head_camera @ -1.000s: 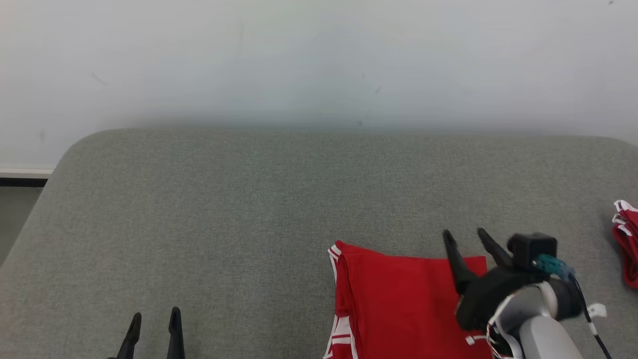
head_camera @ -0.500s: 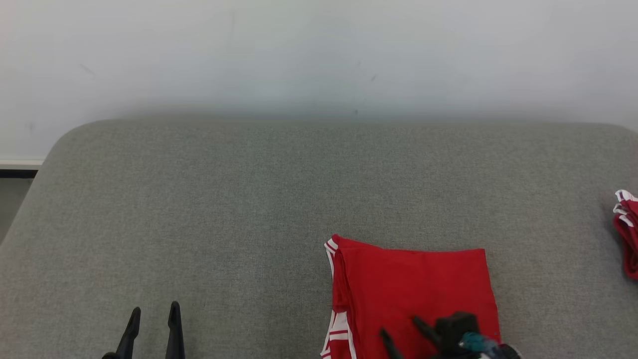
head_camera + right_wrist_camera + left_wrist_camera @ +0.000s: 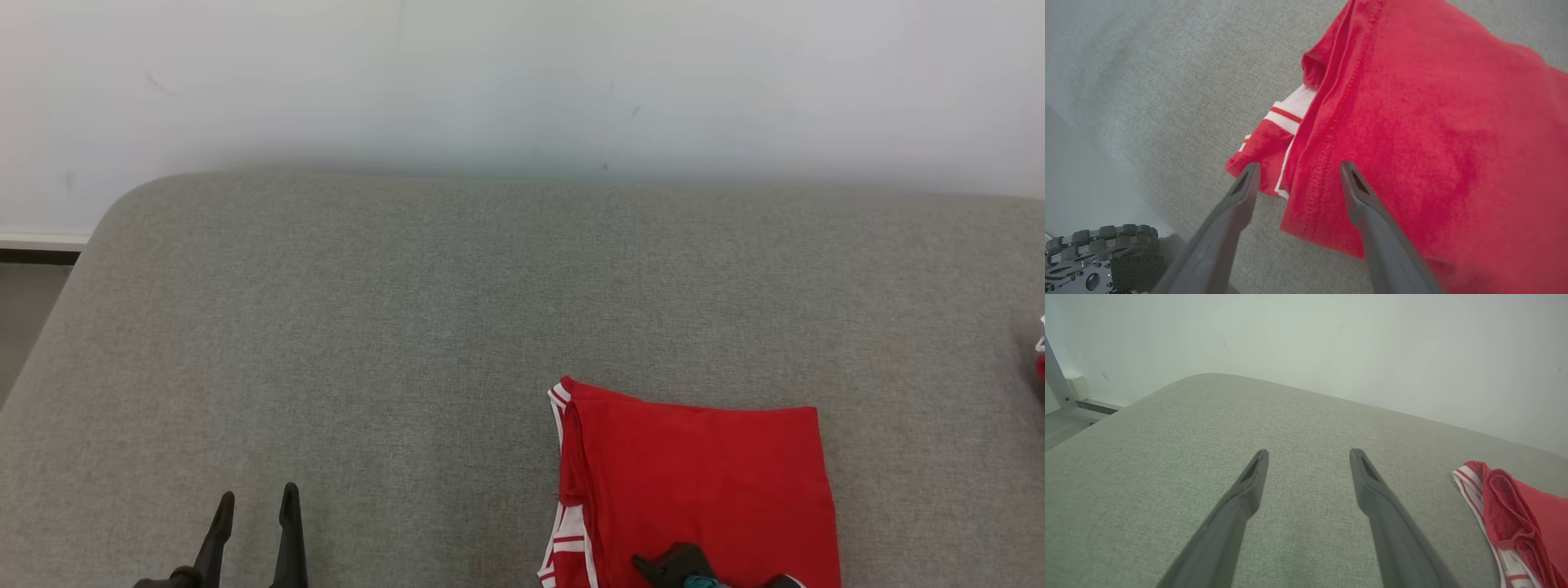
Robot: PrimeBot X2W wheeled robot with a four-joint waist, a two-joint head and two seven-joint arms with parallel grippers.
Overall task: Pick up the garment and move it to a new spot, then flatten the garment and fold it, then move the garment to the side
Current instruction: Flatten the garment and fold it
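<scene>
The red garment point(image 3: 1433, 122) lies folded on the grey cushion point(image 3: 408, 327), directly beneath the right tool point(image 3: 1299, 165). The tool's two dark fingers stand apart with nothing clamped between them. In the right wrist view one fingertip is over the lower layer beside the striped trim and the other over the top red layer, close to the garment's near left corner. Whether either fingertip touches the cloth cannot be told. The left tool point(image 3: 1309, 451) also has its fingers apart, over bare cushion, with the garment well off to its right. In the head view a dark part of the right arm point(image 3: 678, 565) shows at the bottom edge over the garment, and the garment's near edge is cut off by the frame there. At the right edge of that view a sliver of red and white cloth point(image 3: 1041, 359) is too cut off to identify. In the lower left of the right wrist view a ribbed grey mechanical part point(image 3: 1098, 241) sits below the cushion's edge and is hard to make out. The garment is a flat, roughly rectangular fold in bright red, with a stitched hem along its top layer. White bands with a red stripe peek out along its left side, where the layers bunch a little. It sits in the right of the cushion's near half, and a pale wall point(image 3: 522, 82) rises behind the far edge.
</scene>
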